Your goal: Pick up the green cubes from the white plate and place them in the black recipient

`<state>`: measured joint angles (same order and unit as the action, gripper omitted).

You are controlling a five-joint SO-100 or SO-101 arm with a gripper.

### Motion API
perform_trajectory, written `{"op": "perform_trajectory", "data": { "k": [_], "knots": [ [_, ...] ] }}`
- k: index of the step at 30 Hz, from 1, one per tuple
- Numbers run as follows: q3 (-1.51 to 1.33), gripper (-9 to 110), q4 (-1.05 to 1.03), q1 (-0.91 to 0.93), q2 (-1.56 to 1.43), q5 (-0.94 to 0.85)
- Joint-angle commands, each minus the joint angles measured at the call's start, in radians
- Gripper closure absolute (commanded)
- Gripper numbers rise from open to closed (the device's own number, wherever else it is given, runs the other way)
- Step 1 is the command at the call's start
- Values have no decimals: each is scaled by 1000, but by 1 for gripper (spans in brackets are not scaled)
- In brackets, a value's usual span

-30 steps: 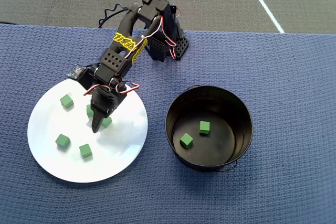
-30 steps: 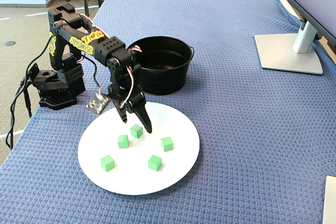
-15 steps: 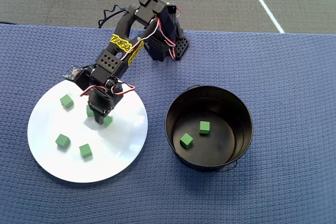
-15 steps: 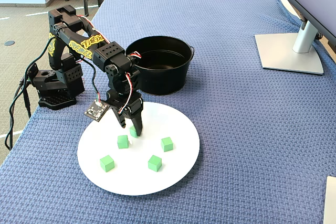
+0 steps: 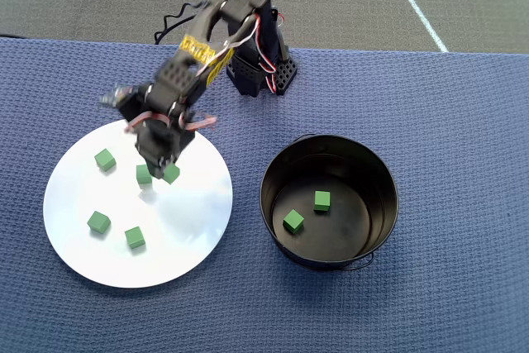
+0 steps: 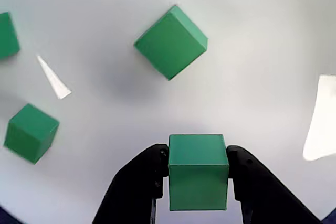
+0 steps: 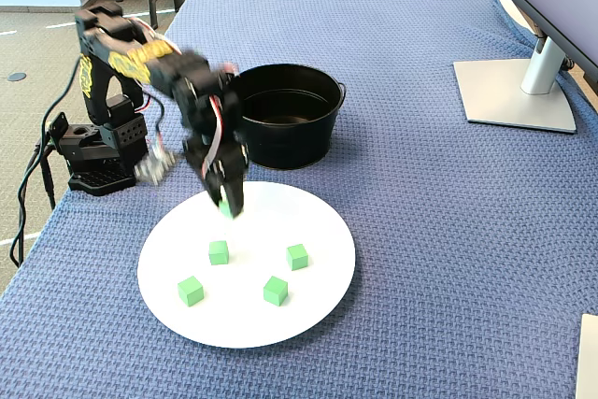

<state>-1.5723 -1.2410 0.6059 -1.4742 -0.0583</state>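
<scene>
Blue-cloth worktop (image 5: 463, 121): fingers (image 6: 247, 182) clamped on one cube (image 6: 198, 178), lifted over plate (image 7: 318, 315); four cubes on plate, two in pot (image 5: 380, 179).

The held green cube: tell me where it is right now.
The held green cube sits clamped in the gripper, raised above the white plate in the overhead view, left of the black pot.

Black printed arm (image 5: 178, 88) with yellow lettered bands, red-and-white servo wires, perforated base (image 5: 256, 78).
</scene>
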Motion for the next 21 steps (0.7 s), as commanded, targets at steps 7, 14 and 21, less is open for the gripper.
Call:
{"op": "perform_trajectory", "data": {
  "k": [7, 14, 21],
  "knots": [
    [204, 102, -258, -249, -482, 132],
    [179, 102, -183, -678, -402, 275],
    [175, 102, -97, -876, -192, 270]
  ]
}}
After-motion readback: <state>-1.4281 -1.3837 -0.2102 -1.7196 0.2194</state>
